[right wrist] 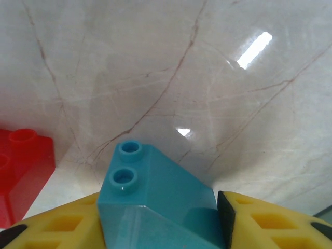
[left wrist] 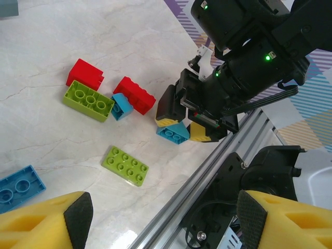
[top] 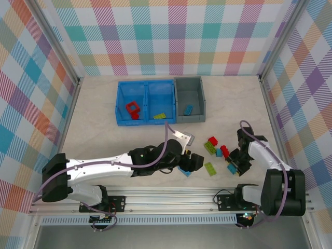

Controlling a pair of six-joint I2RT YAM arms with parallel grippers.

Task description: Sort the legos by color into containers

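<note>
Sitting at the far centre in the top view, the blue two-compartment bin (top: 120,104) touches the grey bin (top: 191,119) on its right. Near right, the right gripper (top: 234,167) pinches a teal sloped brick (top: 231,169). From the left wrist, the left gripper (left wrist: 163,210) gapes wide, holding nothing, with a lime flat plate (left wrist: 124,165) lying ahead of it. At the right wrist, a red brick (right wrist: 21,171) lies left of the clamped teal sloped brick.
</note>
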